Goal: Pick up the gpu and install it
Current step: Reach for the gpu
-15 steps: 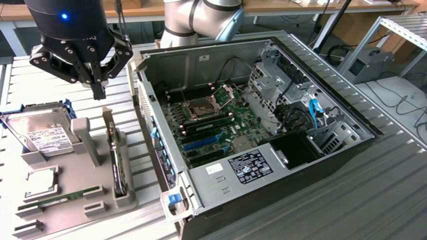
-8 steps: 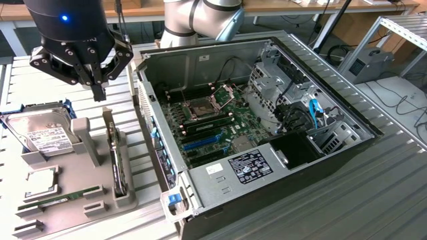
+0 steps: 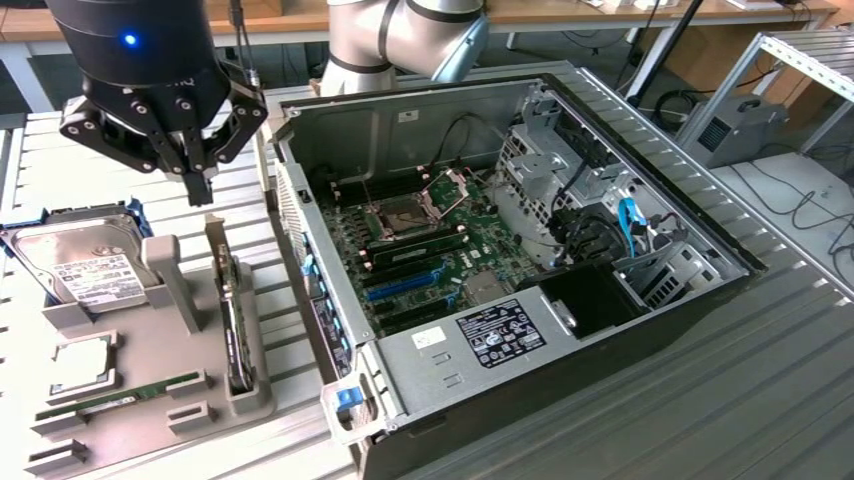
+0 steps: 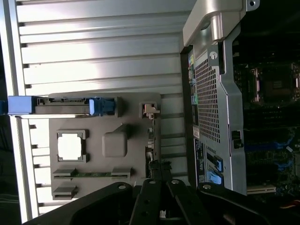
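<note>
Now, gripper: your pincer hangs in the air over the holder, its fingers pressed together with nothing between them.
Gpu: it stands on its long edge in a slot of the holder, along the side nearest the case; you have not picked it up.
Gripper to gpu: your fingertips sit just above the card's far end, where the silver bracket stands upright, and look apart from it.
Holder: a gray tray on the table, at the exterior view's left of the case.
Hard drive: it stands on edge at the holder's far end, white label facing the exterior camera, in blue rails.
CPU: it lies flat in a square pocket, across the holder from the gpu's slot.
RAM stick: a narrow green strip in a groove at the holder's near end.
Case: it lies on its side with the panel off.
Motherboard: it faces up inside the case.
Table: slatted metal under everything.
</note>
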Robot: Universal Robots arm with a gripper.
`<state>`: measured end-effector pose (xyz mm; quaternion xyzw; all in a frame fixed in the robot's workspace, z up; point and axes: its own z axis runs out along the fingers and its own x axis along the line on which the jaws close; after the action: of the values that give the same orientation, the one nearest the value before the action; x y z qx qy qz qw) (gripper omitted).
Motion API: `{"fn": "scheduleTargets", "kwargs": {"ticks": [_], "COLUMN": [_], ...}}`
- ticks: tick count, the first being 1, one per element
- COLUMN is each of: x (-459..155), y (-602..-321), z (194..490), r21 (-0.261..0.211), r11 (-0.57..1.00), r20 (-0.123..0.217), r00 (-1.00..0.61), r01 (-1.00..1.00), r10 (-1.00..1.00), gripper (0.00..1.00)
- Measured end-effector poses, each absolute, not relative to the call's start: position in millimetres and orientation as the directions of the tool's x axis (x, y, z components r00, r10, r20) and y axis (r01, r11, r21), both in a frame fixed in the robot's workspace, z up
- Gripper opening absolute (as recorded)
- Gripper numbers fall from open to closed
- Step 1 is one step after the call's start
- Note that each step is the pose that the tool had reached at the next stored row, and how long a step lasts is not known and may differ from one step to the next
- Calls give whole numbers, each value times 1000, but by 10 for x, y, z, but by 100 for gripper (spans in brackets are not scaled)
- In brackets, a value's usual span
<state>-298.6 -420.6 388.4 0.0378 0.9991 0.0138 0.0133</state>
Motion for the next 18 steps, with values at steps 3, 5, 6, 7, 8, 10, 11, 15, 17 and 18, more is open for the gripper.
{"fn": "scheduleTargets", "kwargs": {"ticks": [3, 5, 6, 7, 8, 10, 11, 15, 17, 18], "x": [-2986, -2986, -2986, -2986, -2986, -2986, -2986, -2986, -2986, -2986], "y": [-4215, -4223, -4227, -4230, -4233, -4245, -4247, -4260, -4264, -4267], "z": [3880, 3878, 3877, 3876, 3875, 3872, 3871, 3865, 3863, 3861], "r21": [28, 27, 26, 26, 25, 24, 24, 20, 18, 17], "r11": [997, 997, 997, 997, 997, 997, 997, 997, 997, 997], "r20": [-26, -26, -26, -26, -26, -26, -26, -26, -26, -27], "r00": [-997, -997, -997, -997, -997, -997, -997, -997, -997, -997], "r01": [75, 75, 75, 75, 75, 75, 75, 75, 75, 75], "r10": [76, 76, 76, 76, 76, 76, 76, 76, 76, 76], "gripper": [11, 11, 11, 11, 11, 11, 11, 11, 11, 11]}}
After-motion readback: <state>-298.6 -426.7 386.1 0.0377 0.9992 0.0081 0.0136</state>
